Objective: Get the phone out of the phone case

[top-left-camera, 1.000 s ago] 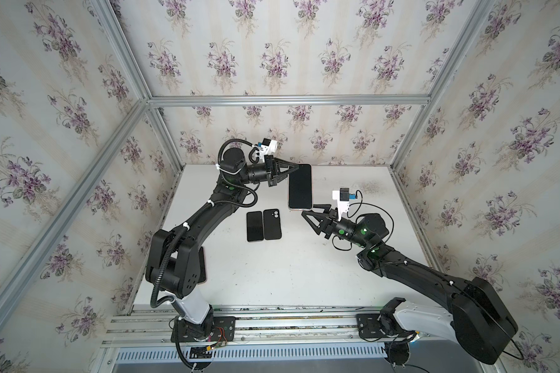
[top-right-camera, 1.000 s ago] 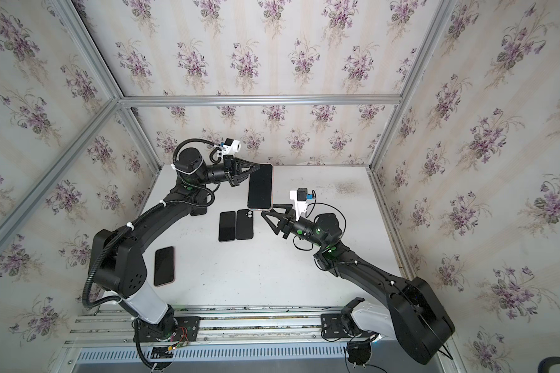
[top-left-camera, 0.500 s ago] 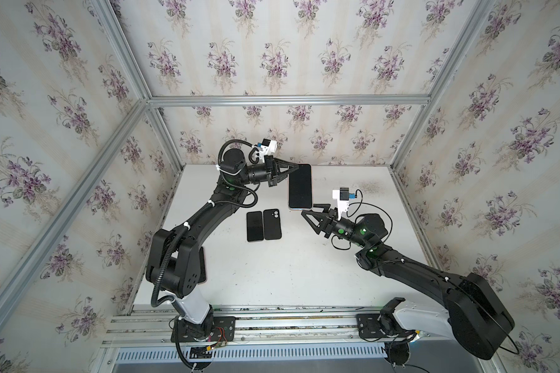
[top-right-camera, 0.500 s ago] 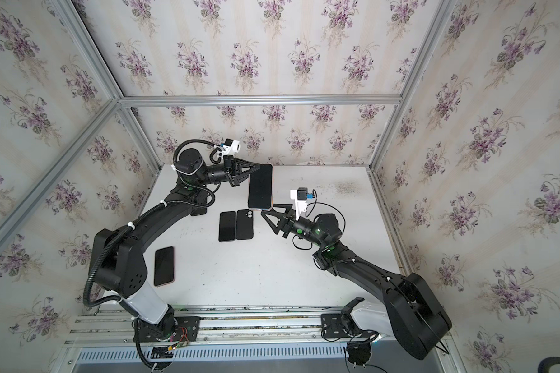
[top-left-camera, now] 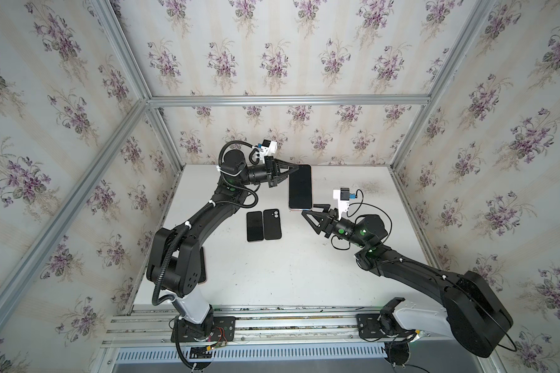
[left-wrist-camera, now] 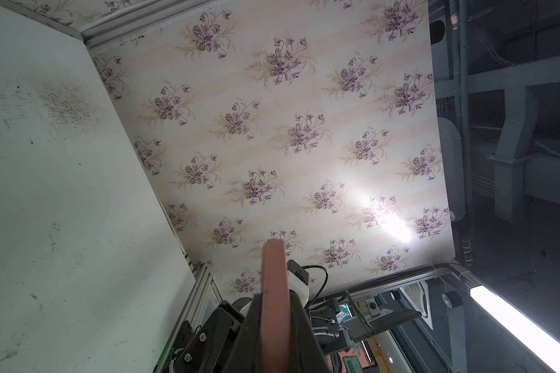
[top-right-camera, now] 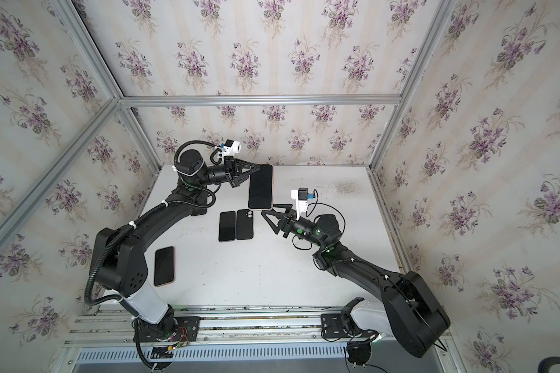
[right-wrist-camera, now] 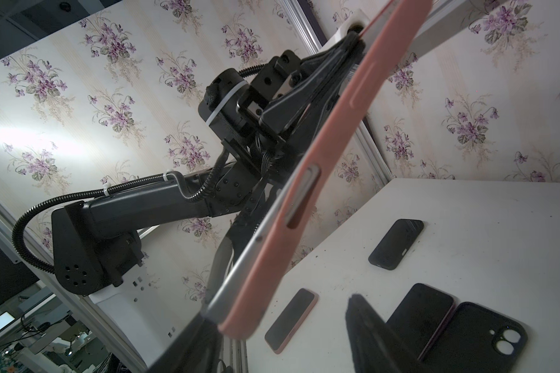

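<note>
Pinched black-screened flat phone (top-left-camera: 300, 187) in pink rubbery case (right-wrist-camera: 337, 129) with left gripper (top-left-camera: 293, 169); spread right gripper (top-left-camera: 308, 210) around lower end.

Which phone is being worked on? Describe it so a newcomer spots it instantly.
Above the far half of the white table, between the two arms, one phone hangs in the air, pinched at its far end by the left gripper. Unlike the other phones, lying flat, it alone is lifted, in a pink case.
</note>
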`<state>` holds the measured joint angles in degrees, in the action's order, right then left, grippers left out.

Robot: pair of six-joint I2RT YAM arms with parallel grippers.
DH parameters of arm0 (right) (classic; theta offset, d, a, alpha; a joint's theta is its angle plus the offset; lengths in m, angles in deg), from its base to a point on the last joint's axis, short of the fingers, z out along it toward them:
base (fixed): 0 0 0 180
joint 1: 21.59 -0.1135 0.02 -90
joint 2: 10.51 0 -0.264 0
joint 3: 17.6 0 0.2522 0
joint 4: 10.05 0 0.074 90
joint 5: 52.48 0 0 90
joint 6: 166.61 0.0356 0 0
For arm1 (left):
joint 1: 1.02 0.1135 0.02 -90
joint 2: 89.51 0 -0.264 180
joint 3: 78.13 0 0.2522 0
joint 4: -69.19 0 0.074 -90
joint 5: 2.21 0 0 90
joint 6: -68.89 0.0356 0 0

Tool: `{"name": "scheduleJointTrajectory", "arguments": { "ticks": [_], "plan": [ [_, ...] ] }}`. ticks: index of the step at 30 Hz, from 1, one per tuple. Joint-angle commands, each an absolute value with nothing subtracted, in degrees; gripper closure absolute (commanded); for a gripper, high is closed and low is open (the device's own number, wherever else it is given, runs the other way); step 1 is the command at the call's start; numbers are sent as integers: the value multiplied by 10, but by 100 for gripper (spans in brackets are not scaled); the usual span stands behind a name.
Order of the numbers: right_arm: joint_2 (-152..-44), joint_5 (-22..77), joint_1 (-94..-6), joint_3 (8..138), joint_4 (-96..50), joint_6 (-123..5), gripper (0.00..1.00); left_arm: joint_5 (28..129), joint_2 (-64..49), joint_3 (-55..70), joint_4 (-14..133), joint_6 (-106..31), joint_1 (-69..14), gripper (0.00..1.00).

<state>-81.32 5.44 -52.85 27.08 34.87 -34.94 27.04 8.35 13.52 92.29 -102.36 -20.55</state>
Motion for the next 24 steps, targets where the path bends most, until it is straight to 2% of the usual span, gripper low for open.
{"name": "scheduleJointTrajectory", "arguments": {
  "ticks": [1,9,13,24],
  "plan": [
    [-813,78,-528,267,380,-342,37,254,83,135,967,-1048,-207,100],
    [-818,104,-528,266,386,-335,38,241,79,118,980,-1048,-211,100],
    [-829,110,-498,263,411,-313,40,238,74,107,985,-1048,-211,100],
    [-863,60,-494,260,456,-256,56,244,82,119,987,-1045,-211,100]
  ]
}}
